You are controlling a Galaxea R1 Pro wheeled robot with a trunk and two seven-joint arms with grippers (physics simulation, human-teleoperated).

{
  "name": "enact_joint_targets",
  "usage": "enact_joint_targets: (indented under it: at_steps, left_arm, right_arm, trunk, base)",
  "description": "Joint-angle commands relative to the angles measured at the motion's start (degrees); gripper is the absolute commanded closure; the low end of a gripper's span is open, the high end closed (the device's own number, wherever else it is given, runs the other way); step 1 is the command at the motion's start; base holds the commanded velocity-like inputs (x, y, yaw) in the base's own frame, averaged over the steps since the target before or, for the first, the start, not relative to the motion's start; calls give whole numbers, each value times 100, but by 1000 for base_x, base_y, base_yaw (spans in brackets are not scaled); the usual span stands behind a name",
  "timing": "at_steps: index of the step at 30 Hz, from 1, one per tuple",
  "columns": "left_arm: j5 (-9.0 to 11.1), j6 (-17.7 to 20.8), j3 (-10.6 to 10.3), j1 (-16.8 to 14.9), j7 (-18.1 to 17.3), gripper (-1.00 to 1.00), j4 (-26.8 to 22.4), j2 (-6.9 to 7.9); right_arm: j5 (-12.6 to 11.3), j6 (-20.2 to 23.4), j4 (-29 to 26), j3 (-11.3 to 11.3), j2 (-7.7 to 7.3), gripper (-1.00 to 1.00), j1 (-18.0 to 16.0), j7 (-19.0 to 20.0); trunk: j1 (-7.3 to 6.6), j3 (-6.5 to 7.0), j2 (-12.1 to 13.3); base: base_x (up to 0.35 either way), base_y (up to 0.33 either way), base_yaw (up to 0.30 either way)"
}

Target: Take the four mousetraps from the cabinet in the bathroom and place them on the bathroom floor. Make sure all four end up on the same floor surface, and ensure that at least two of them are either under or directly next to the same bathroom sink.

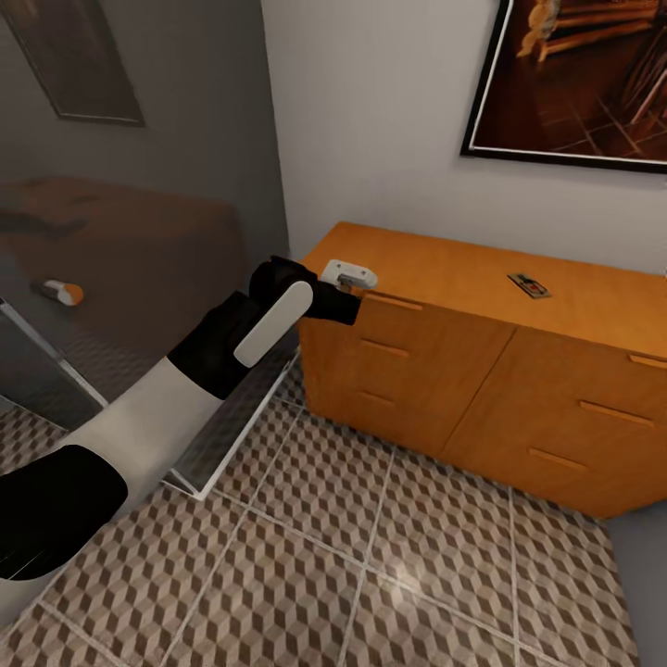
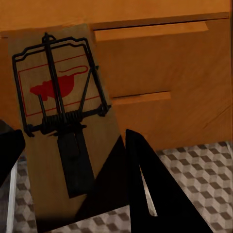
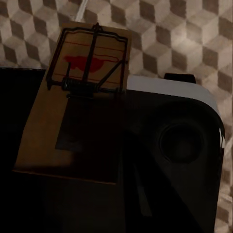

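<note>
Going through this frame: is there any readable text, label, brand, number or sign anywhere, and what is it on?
None: no words, numbers or brand marks can be read.
Mousetrap held at the left gripper: a red outline frame and a red mouse-shaped mark, no lettering.
Mousetrap held at the right gripper: the same red mark, no lettering.
Mousetrap on the cabinet top: too small to make out any print.
Framed picture on the wall: an image, no caption.

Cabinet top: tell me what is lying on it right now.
One mousetrap lies flat on the cabinet top, toward the wall. The left gripper at the front corner hides a patch of the top, so anything under it cannot be seen.
</note>
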Motion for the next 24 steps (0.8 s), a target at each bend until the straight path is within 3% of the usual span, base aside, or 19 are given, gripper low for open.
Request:
enact_joint_targets:
  at_steps: [1, 24]
  left_arm:
    - [48, 11, -8, -5, 58, 100, -4, 1]
    - [48, 4, -10, 207, 58, 100, 0, 18]
  right_arm:
    - [-78, -14, 5, 40, -2, 100, -2, 38]
    - [-75, -9, 5, 40, -2, 100, -2, 31]
  trunk:
    - [-3, -4, -2]
    - [-3, -4, -2]
  base:
    - [-274, 126, 0]
    - [-329, 21, 0]
